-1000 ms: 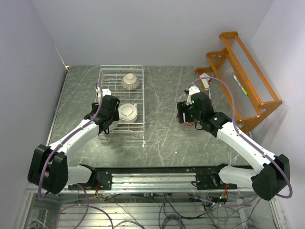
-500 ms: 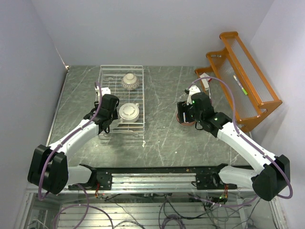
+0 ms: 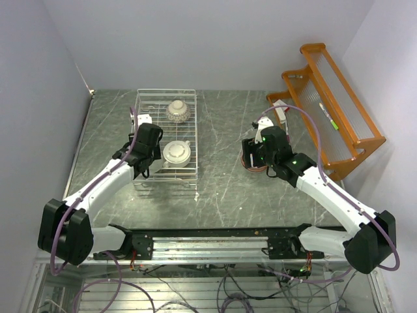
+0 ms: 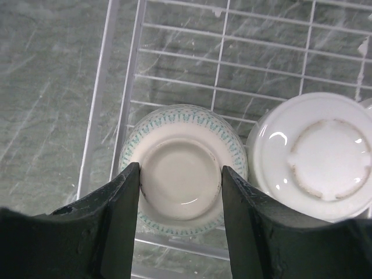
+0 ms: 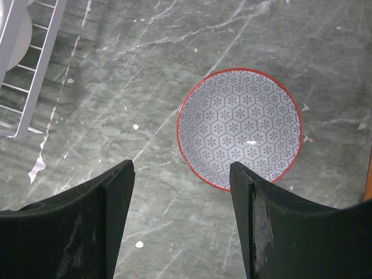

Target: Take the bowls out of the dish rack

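The white wire dish rack (image 3: 165, 94) stands at the back left. In it a patterned bowl (image 3: 178, 111) sits upside down, and a cream bowl with a small handle (image 3: 175, 152) sits upside down nearer me. My left gripper (image 3: 146, 156) hangs over the rack's left side. In the left wrist view my left gripper (image 4: 181, 168) is shut on the foot ring of an upturned teal-patterned bowl (image 4: 181, 192), beside the cream bowl (image 4: 322, 157). My right gripper (image 5: 182, 165) is open and empty, above the table just short of a red-rimmed hexagon-patterned bowl (image 5: 239, 129), which stands upright on the table.
An orange wooden shelf rack (image 3: 332, 111) stands at the back right against the wall, close behind the right arm. The dish rack's corner (image 5: 23, 75) shows at the left of the right wrist view. The table is grey marbled stone.
My left gripper has closed on the teal-patterned bowl and risen a little. The right arm has hardly moved.
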Controlling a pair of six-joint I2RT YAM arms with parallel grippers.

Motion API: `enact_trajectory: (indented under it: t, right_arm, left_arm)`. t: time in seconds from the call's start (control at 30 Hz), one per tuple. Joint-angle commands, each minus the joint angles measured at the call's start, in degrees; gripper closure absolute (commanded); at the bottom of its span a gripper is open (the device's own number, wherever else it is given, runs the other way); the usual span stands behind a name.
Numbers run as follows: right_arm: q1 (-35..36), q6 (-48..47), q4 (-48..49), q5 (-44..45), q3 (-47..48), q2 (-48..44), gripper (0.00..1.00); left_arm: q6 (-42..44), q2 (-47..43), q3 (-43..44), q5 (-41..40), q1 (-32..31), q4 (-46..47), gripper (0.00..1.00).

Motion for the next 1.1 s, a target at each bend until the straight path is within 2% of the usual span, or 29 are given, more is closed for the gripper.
enact_trajectory:
  t: [0.0,0.27,0.4,0.63,0.83,1.07]
  right_arm:
    - [-0.1,-0.4,1.3,0.1,-0.1,0.0,0.34]
    - [-0.1,0.4,2.1,-0.7,-0.6,-0.9,0.34]
    - [-0.1,1.8,5.5,-6.8,-1.8,-1.6,0.34]
    - [-0.1,8.1,20.0,-24.1,-5.9,-2.4,0.32]
    - [-0.2,15.1,31.0,-35.5,-6.8,-0.2,0.29]
    - [-0.6,25.5,47.1,-45.2,-9.4,2.7,0.28]
  left_arm:
    - [1.5,-1.0,6.3,-1.6,0.2,0.0,0.93]
    - [2.1,-1.7,10.0,0.4,0.1,0.0,0.93]
    - [1.4,-3.7,10.0,5.9,0.2,2.7,0.93]
    - [-0.7,-9.1,6.3,13.1,0.2,10.2,0.93]
    - [-3.8,-10.7,4.8,21.8,0.3,15.0,0.93]
    - [-10.7,-12.4,-2.6,33.1,0.7,30.8,0.93]
